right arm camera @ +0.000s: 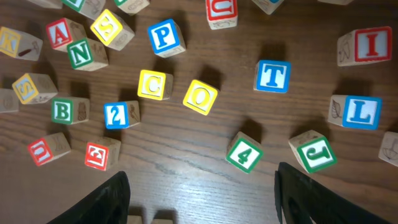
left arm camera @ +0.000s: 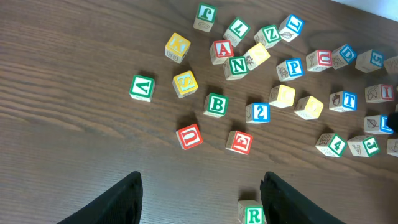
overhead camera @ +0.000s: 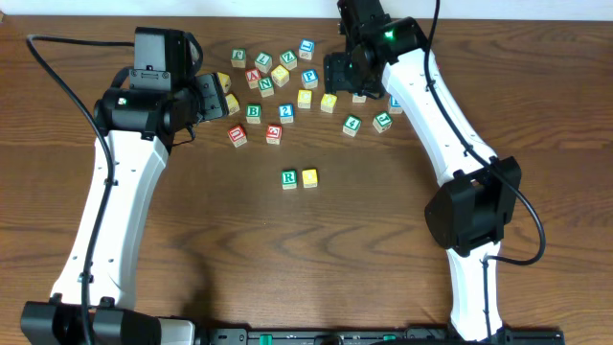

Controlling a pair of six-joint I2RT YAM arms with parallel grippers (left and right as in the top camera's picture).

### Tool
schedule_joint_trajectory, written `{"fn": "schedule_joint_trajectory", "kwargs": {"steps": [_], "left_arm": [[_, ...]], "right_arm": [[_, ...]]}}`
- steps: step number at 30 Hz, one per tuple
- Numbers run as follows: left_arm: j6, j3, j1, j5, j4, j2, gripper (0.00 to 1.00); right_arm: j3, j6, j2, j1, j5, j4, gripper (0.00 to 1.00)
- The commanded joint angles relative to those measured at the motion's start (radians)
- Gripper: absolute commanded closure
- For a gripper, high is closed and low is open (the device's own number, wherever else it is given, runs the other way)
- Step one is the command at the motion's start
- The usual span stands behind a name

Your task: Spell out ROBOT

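A green R block (overhead camera: 289,179) and a yellow block (overhead camera: 309,177) stand side by side at the table's middle; the yellow block's letter is unreadable. The R block shows by my left gripper's right finger in the left wrist view (left arm camera: 253,215). My left gripper (overhead camera: 213,99) (left arm camera: 202,180) is open and empty, left of the block pile. My right gripper (overhead camera: 347,72) (right arm camera: 202,174) is open and empty above the pile. A yellow O block (right arm camera: 200,97) (overhead camera: 329,102), a green B block (right arm camera: 62,110) (left arm camera: 216,104) (overhead camera: 254,112) and a blue T block (right arm camera: 272,76) (left arm camera: 343,100) lie loose in the pile.
Several other letter and number blocks are scattered at the back of the table, among them a blue P (right arm camera: 166,37), a yellow C (right arm camera: 155,84), a green 4 (right arm camera: 243,153), a green J (right arm camera: 315,151) and a red E (left arm camera: 240,142).
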Motion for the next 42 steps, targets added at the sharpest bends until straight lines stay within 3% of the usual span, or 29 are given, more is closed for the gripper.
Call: {"fn": "schedule_joint_trajectory", "kwargs": {"steps": [1,32,38,42], "left_arm": [[0.020,0.009,0.005,-0.016,-0.003,0.011,0.40],[0.020,0.009,0.005,-0.024,0.014,0.045,0.39],[0.020,0.025,0.005,-0.023,0.116,0.162,0.39],[0.021,0.193,0.001,-0.001,0.055,0.311,0.39]], "right_arm": [[0.010,0.029,-0.012,0.006,0.042,0.016,0.30],[-0.009,0.028,-0.012,0.010,0.042,0.015,0.23],[-0.009,0.018,-0.012,0.010,0.042,0.015,0.23],[-0.009,0.010,-0.012,0.010,0.042,0.015,0.22]]}}
